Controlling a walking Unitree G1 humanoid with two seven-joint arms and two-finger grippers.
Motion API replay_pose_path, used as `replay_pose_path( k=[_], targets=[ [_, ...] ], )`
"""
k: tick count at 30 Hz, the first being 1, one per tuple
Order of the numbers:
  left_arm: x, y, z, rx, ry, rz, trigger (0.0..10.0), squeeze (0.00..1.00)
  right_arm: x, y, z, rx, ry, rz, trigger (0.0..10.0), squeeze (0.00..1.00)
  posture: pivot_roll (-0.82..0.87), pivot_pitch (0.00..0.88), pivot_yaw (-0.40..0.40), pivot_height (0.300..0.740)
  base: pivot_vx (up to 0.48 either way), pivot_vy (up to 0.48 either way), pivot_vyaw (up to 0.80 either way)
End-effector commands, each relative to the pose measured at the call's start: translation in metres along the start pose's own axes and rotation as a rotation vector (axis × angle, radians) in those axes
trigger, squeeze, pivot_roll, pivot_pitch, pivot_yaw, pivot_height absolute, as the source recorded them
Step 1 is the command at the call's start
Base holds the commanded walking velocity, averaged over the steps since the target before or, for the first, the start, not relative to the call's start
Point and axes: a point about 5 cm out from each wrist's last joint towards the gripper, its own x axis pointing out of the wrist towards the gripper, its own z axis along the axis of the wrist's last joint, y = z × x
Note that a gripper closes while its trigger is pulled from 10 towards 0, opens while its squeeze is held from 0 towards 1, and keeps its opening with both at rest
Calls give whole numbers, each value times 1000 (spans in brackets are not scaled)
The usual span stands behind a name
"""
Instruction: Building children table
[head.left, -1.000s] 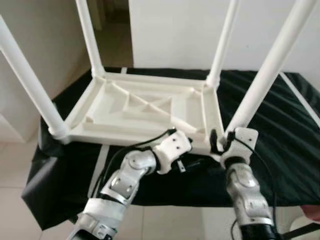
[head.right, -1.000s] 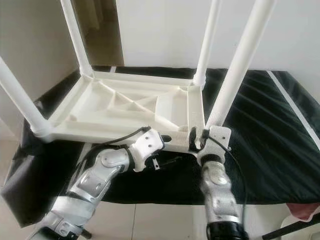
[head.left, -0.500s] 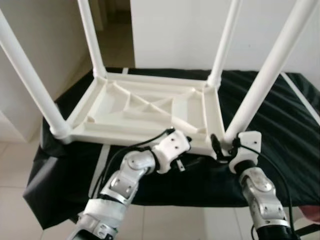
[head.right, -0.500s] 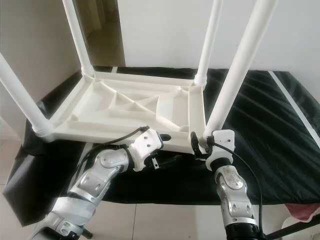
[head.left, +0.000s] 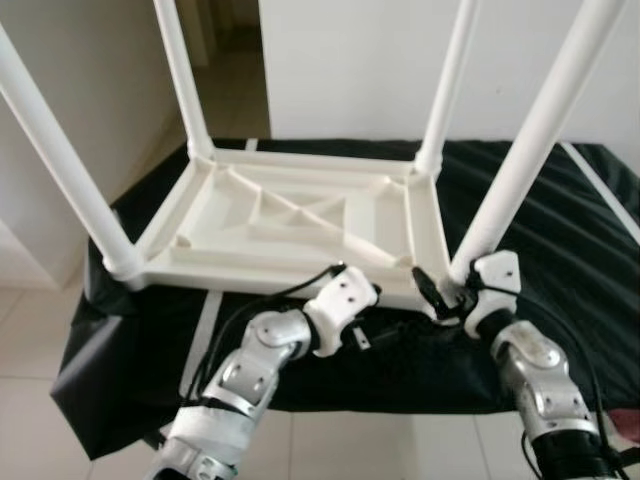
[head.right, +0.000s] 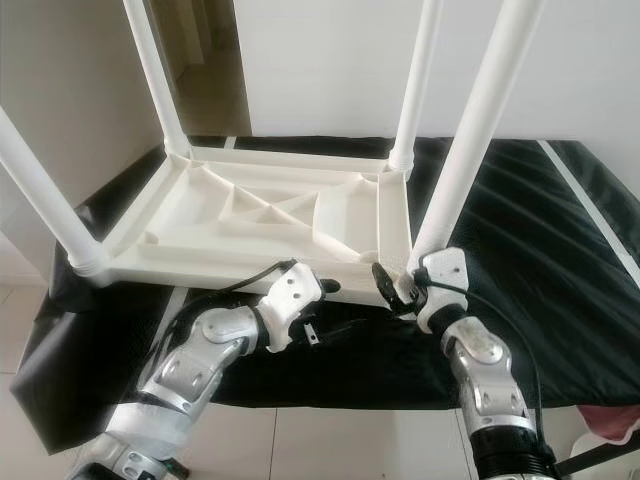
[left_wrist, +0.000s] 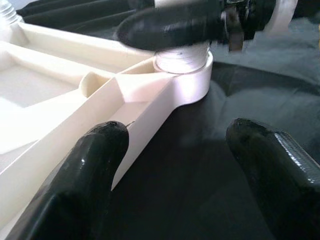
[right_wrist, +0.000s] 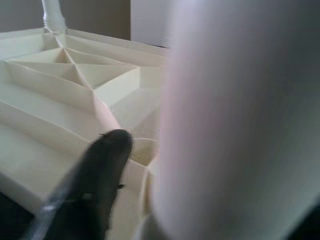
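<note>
While the white children's table (head.left: 290, 225) lies upside down on a bench draped in black cloth (head.left: 560, 250), all 4 legs stand in their corner sockets, so the build looks nearly done. The right gripper (head.right: 398, 290) straddles the near-right leg (head.left: 525, 150) at its base, perhaps seating it; it is not pinching it. The left gripper (left_wrist: 185, 175), fingers spread, hovers beside the tabletop's near edge.

left claw (left_wrist: 175, 165) spread open; right claw (head.left: 440, 292) open around the leg.
</note>
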Motion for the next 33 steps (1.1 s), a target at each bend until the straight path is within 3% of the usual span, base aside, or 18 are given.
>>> replay_pose_path(
  k=[1,12,13,14,25,29,30,32,33],
  targets=[
    [0,2,-1,-4,8,30,10000,0,-1,0,-3,-4,3,14,0,0,51,0,11,740,0,0,0],
    [-1,1,-2,10,18,20,10000,0,-9,1,-13,47,26,-41,0,0,38,0,27,740,0,0,0],
    [-1,1,-2,12,19,18,10000,0,-10,1,-14,57,34,-58,1020,0,36,0,29,740,0,0,0],
    [-1,1,-2,13,20,17,10000,0,-10,2,-14,68,36,-69,10000,0,34,0,31,740,0,0,0],
    [0,-1,-2,16,22,2,10000,0,-1,15,-16,233,120,-349,10000,0,25,0,32,740,0,0,0],
    [1,-2,-2,16,21,-1,10000,0,0,19,-17,245,135,-413,10000,0,27,0,27,740,0,0,0],
    [1,-3,-2,14,19,-4,10000,0,0,24,-19,241,152,-526,10000,0,27,0,20,740,0,0,0],
    [2,-4,-2,14,19,-5,10000,0,-1,26,-20,240,162,-573,10000,0,27,0,20,740,0,0,0],
    [2,-5,-2,12,19,-6,10000,0,-4,26,-21,241,163,-683,10000,0,33,0,9,740,0,0,0]
  ],
)
